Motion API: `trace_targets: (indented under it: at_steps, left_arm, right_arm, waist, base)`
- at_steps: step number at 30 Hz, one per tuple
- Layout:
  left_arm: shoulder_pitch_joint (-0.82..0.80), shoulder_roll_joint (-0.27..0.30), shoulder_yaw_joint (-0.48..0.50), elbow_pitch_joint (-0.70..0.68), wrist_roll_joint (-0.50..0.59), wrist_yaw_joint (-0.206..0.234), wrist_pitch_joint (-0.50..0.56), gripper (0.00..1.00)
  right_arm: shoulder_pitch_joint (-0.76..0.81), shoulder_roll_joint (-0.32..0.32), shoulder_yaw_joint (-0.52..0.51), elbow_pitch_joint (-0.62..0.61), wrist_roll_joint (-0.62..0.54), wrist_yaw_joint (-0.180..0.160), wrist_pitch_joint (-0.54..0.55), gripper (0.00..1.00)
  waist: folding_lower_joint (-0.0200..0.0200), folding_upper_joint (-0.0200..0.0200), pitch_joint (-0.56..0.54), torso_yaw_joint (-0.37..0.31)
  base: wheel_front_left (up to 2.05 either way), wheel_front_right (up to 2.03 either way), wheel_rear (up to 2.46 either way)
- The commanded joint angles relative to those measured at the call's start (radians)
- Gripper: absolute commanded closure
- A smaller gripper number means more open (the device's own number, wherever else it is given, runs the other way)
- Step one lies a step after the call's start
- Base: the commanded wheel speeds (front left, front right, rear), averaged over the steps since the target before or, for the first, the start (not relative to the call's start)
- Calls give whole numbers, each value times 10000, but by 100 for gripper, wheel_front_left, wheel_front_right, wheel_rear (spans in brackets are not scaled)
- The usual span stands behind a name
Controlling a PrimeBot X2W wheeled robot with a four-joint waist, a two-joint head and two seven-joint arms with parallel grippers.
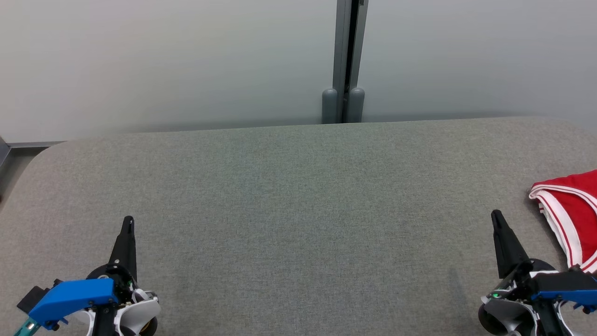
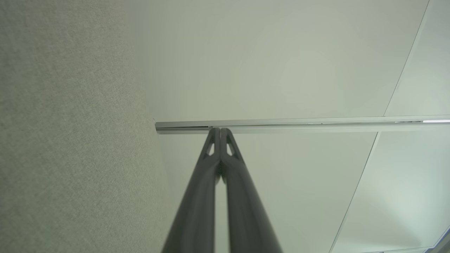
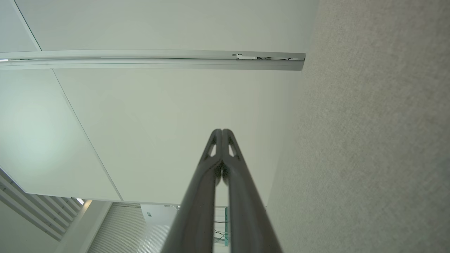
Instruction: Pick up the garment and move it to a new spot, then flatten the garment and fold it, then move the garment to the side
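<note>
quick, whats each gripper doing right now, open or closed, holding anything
Left gripper: closed, fingertips together, holding nothing.
Right gripper: closed, holding nothing; the red garment is not between its fingers.

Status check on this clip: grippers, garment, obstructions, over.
Left gripper shut, empty; right gripper shut, empty. Red white-trimmed garment lies on grey table, far right, beside right gripper, untouched. Nothing between them.
</note>
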State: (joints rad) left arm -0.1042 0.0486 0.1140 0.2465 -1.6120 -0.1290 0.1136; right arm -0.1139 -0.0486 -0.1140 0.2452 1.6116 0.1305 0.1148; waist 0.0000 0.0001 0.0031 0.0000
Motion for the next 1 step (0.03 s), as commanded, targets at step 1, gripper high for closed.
trace_targets:
  at_steps: [1]
  left_arm:
    - [-92, 30, 18, -47, -24, -46, 41, 100]
  right_arm:
    - [112, -30, -21, -41, 28, 4, 24, 100]
  waist:
    - [0, -1, 0, 0]
  base:
    - [0, 0, 0]
